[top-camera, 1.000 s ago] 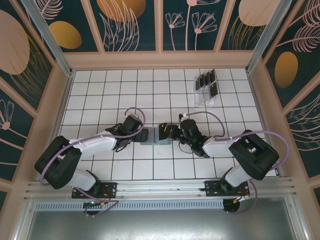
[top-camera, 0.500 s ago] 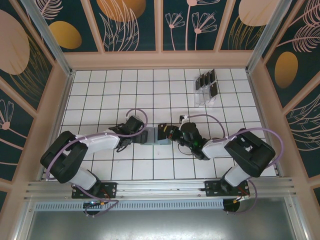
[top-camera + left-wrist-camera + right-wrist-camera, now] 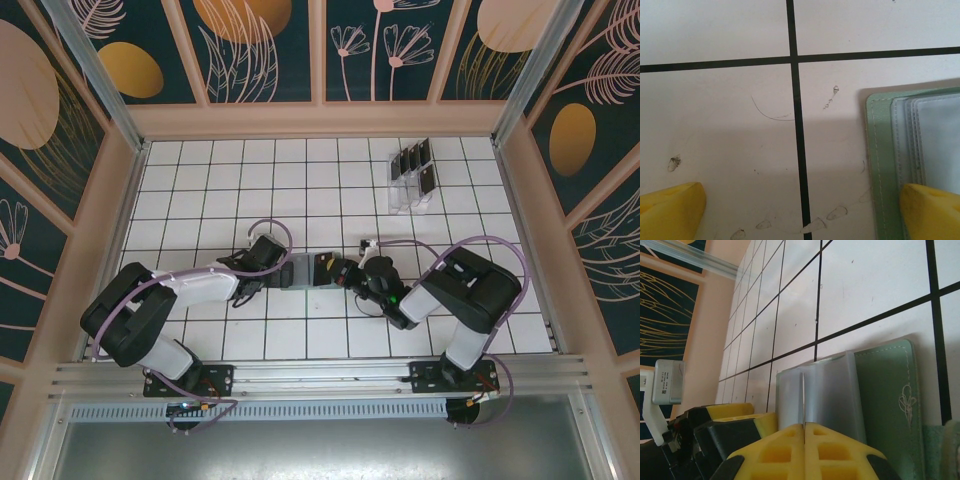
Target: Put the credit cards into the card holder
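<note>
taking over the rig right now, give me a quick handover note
Left pincer: open, one yellow finger at the edge of the sage-green folding card holder, which lies open.
Right pincer: shut on a thin dark credit card, edge-on over the holder's clear sleeves.
Done: no card visibly in the holder.
Left: slot this card, then fetch the other dark cards from the clear plastic slotted rack, far right.

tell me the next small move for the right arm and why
Probably ease the credit card forward into the card holder's clear sleeves: the right gripper, jaws shut, holds it edge-on over them, and the holder lies open.
</note>
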